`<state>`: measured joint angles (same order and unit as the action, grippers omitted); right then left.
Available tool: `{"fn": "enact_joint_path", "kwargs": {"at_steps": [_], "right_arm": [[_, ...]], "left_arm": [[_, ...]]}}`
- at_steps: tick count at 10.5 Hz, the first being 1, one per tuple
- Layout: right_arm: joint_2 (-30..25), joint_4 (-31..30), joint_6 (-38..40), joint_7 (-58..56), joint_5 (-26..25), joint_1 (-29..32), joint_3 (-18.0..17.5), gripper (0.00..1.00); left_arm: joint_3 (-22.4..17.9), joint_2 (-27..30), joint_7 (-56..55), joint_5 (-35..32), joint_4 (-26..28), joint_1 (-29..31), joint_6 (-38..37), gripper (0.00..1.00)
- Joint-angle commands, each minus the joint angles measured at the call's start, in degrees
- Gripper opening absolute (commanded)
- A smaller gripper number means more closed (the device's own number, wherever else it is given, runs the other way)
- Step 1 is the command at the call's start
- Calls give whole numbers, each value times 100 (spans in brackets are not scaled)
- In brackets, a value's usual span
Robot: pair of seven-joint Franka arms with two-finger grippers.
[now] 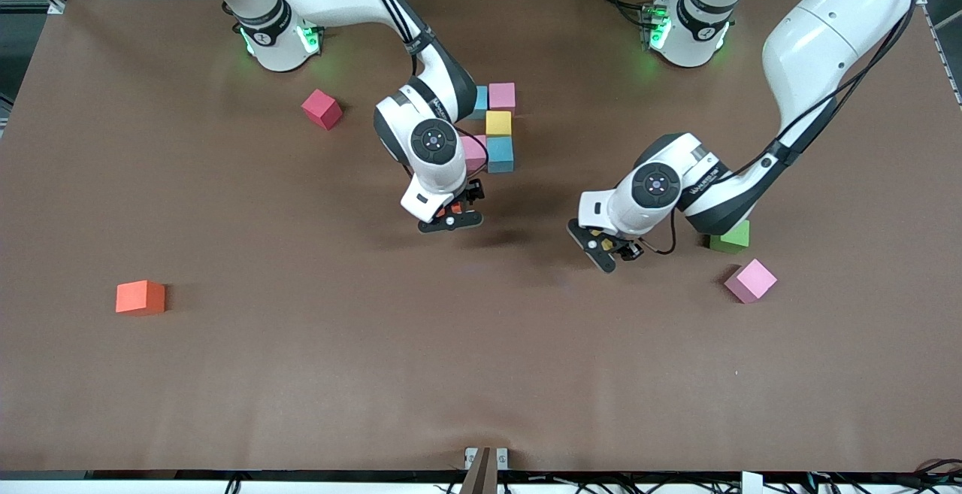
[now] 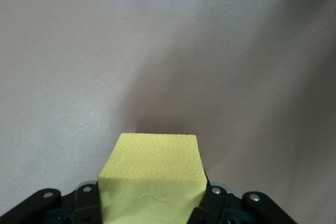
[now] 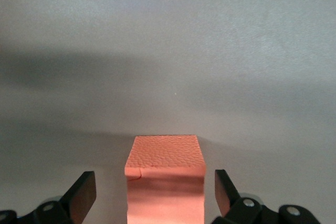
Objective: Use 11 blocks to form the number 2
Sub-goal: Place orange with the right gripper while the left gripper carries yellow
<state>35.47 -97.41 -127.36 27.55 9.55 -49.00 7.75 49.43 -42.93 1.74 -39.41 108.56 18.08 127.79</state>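
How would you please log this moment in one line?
left tool: shut on yellow block | right tool: open around orange block

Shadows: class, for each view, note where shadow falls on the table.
Front view: soft dark patch on the table between the two arms. Left wrist view: shadow above the yellow block. Right wrist view: a dim band across the table above the orange block.

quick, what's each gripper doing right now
left gripper: shut on a small yellow foam cube.
right gripper: open, a small orange foam cube between its fingers, ungripped.
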Motion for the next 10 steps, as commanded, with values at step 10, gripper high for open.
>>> {"fn": "enact_joint_path", "kwargs": {"at_steps": [10], "right_arm": [[-603,221,1213,-1960,-84,3261,8,100]], "left_arm": [[-309,48,-385,-181,-457,-1865,-18,36]]}}
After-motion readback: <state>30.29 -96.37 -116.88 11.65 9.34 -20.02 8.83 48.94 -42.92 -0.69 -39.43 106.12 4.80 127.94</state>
